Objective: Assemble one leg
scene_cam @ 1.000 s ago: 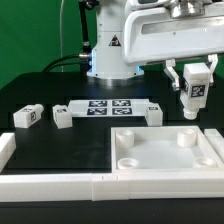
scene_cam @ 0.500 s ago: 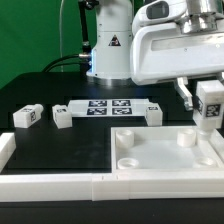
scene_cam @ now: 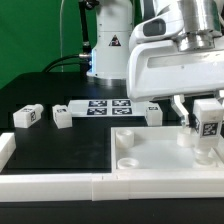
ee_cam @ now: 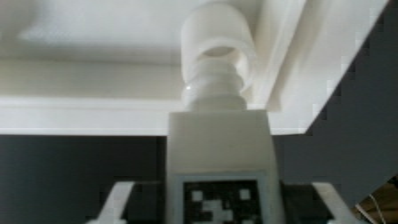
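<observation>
My gripper (scene_cam: 205, 121) is shut on a leg (scene_cam: 208, 124), a small white block with a black-and-white marker. It holds the leg upright at the exterior view's right, just above the near right corner of the large white square panel (scene_cam: 160, 152). In the wrist view the leg (ee_cam: 219, 140) fills the middle between my gripper's (ee_cam: 222, 206) fingers (ee_cam: 125, 200), and its screw end points at the panel (ee_cam: 107, 85). Three more legs lie on the table: two at the exterior view's left (scene_cam: 27, 116) (scene_cam: 64, 116) and one near the middle (scene_cam: 153, 111).
The marker board (scene_cam: 105, 107) lies between the loose legs at the back. A white bar (scene_cam: 60, 185) runs along the table's front edge, with a short white block (scene_cam: 5, 150) at its left end. The robot base (scene_cam: 108, 50) stands behind.
My gripper has moved with the leg toward the exterior view's right and downward, from above the table to just over the panel's near right corner.
</observation>
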### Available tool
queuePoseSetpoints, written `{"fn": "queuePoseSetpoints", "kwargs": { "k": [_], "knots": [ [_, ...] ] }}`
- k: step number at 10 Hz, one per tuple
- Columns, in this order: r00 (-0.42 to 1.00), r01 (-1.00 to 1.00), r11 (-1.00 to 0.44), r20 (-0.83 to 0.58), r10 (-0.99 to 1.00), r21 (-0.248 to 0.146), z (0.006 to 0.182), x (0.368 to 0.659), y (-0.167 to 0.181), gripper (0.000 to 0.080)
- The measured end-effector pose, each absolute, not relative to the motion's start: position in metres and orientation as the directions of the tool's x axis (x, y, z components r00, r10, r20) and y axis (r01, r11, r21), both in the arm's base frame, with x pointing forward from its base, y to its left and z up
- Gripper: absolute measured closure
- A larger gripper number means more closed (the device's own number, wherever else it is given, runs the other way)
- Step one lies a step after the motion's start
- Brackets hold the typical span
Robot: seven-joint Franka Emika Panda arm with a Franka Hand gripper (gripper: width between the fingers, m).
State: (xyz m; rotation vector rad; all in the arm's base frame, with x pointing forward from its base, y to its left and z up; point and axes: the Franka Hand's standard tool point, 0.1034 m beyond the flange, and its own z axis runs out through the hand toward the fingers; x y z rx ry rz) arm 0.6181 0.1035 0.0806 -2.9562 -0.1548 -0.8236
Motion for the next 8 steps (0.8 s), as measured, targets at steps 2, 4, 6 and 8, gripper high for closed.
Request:
{"fn": "queuePoseSetpoints", "kwargs": {
  "k": [2,4,6,8],
  "knots": [
    [0.850,0.116,-0.992,0.521,0.080,-0.038,0.080,0.617,0.104,0.0511],
    [0.847,0.121,-0.992,0.524,0.083,-0.038,0.079,0.617,0.108,0.0511],
    [0.843,0.126,-0.991,0.531,0.087,-0.037,0.077,0.619,0.111,0.0511],
    [0.843,0.125,-0.992,0.531,0.088,-0.033,0.068,0.617,0.109,0.0511]
  ]
}}
